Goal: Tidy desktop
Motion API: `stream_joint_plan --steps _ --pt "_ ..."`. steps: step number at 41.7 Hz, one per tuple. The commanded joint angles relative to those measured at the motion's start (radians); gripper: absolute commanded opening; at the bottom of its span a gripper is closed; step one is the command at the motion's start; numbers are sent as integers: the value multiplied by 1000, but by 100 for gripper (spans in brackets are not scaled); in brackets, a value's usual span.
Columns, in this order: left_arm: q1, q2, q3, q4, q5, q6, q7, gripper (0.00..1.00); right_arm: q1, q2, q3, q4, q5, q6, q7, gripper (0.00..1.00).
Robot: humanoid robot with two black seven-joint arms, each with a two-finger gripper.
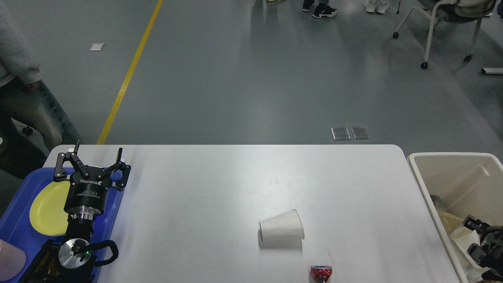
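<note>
Wide white table [220, 188] filling the middle of the view, with a white paper cup [281, 231] tipped on its side right of centre and a small red crumpled wrapper [321, 272] just nearer, at the near edge. Left claw [96, 157] spread wide with nothing held, hovering over the table's left edge beside a blue tray [17, 224] carrying a yellow plate [47, 208]. Right claw [477, 230] low inside the beige bin [448, 161] among white scraps, now open.
</note>
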Motion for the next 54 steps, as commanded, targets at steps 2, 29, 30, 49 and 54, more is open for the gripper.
stream_joint_plan --steps 2,29,30,49,54 --pt "0 0 0 0 0 0 0 96 67 -27 -4 91 -1 13 1 100" --pt "-2 0 0 0 0 0 -1 96 893 -133 -465 918 -17 142 3 100" --pt "-2 0 0 0 0 0 0 96 927 -123 -469 933 -17 171 3 100" --pt "0 0 0 0 0 0 0 96 1404 104 -488 1176 -14 741 -6 100" --pt "0 0 0 0 0 0 0 96 1545 147 -462 1314 -2 733 -25 100"
